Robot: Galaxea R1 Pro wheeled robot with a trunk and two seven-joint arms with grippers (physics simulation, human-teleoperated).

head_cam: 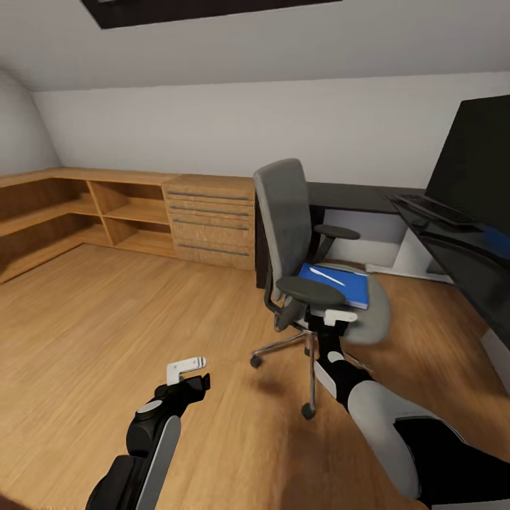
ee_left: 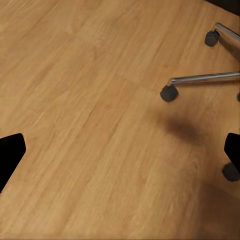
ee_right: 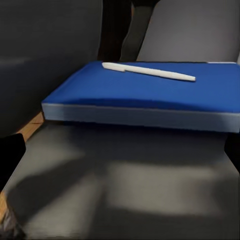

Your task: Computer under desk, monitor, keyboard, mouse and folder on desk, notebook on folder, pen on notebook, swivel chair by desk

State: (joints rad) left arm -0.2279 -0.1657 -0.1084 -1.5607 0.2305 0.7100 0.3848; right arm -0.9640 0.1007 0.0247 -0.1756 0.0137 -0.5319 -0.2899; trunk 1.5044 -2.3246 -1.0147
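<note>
One grey swivel chair [head_cam: 290, 234] stood in the room, with two black armrests and one blue folder [head_cam: 340, 283] on its seat. One white pen [head_cam: 327, 275] lay on that folder. One black worktop [head_cam: 354, 197] ran along the wall and the right side, carrying one monitor [head_cam: 474, 163] and one keyboard [head_cam: 439, 208]. One oak drawer unit [head_cam: 210, 220] showed four drawers, each with one bar handle. Beside it stood one oak shelving run [head_cam: 78, 212]. Two robot arms reached forward, each ending in one claw: the left claw [head_cam: 188, 366] over the floor, the right claw [head_cam: 338, 316] at the seat edge. Three castors of the chair's base showed in the left wrist view.
</note>
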